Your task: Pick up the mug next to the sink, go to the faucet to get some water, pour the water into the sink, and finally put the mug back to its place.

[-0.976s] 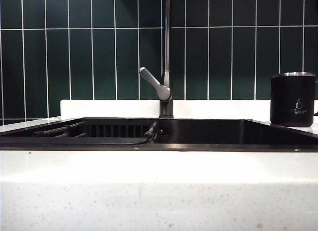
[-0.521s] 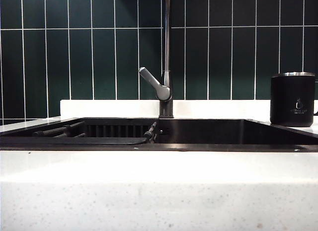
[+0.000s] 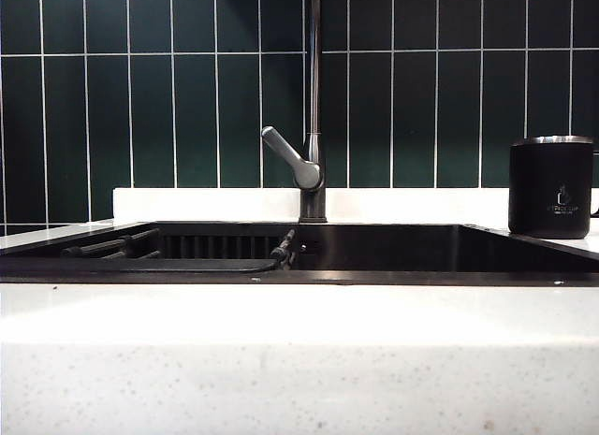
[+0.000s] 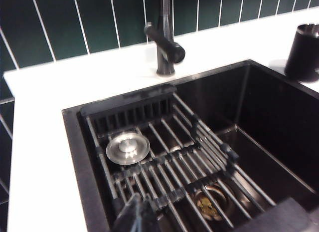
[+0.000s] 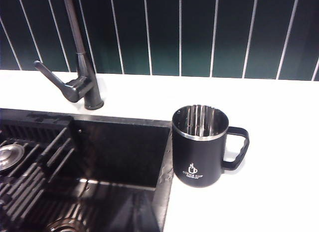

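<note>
The black mug with a silver rim stands upright on the white countertop right of the sink; it also shows as the mug and the mug. The faucet rises behind the basin, its grey lever angled to the left. Neither gripper shows in the exterior view. My left gripper hangs shut and empty over the rack in the sink. My right gripper is a blurred dark wedge over the sink, shut, short of the mug and holding nothing.
A roll-up bar rack lies across the left part of the basin, with a silver drain stopper on it and the drain below. Dark green tiles back the white countertop.
</note>
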Robot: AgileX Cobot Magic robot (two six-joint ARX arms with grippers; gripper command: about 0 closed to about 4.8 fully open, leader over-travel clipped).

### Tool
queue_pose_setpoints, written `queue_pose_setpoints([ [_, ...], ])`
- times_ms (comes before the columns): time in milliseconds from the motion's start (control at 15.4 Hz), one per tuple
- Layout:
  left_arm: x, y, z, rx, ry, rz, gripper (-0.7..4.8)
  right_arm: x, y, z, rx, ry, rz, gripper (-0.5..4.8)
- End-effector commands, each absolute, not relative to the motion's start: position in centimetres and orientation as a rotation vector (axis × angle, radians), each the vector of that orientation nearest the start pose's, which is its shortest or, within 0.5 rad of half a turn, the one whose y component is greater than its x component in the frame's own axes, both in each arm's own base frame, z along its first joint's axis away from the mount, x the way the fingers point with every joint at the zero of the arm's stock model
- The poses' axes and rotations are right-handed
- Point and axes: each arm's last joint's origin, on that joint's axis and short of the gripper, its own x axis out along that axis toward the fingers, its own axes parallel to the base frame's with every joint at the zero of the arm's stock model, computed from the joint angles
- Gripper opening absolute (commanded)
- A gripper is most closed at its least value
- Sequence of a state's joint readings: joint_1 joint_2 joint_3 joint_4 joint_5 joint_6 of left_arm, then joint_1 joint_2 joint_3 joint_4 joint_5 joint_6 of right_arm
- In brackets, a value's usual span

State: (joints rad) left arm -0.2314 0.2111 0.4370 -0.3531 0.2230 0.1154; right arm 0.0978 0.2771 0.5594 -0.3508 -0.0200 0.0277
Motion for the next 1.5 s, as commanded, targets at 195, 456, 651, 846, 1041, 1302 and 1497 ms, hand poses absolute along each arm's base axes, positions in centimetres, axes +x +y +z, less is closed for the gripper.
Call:
queue_pose_setpoints([
  [195,9.2,-2.6,23.1,0.118,0.100,-0.402,-0.06,8.1,0.8,26.7,0.020,0.053,0.088,-0.02],
  [456,9.8,-2.5,21.4,0.102,0.112,-0.300,-0.05,9.1,0.6,23.5,0.014,0.095,0.009,-0.02],
  [651,10.3,-2.5,20.0,0.025,0.050,-0.267,-0.06,9.7,0.6,21.1,0.012,0.138,-0.016,-0.02],
  [846,10.6,-2.5,18.0,0.027,0.081,-0.228,-0.06,10.1,0.7,19.8,0.013,0.140,-0.017,-0.02],
  [1041,10.7,-2.5,16.5,0.017,0.122,-0.227,-0.06,10.4,0.7,18.2,0.013,0.137,-0.013,-0.02],
  [1302,10.7,-2.4,15.5,0.024,0.132,-0.181,-0.06,10.6,0.7,17.2,0.012,0.135,-0.015,-0.02],
  [1497,10.8,-2.3,15.5,0.032,0.127,-0.139,-0.05,10.6,0.7,17.1,0.013,0.129,-0.014,-0.02],
])
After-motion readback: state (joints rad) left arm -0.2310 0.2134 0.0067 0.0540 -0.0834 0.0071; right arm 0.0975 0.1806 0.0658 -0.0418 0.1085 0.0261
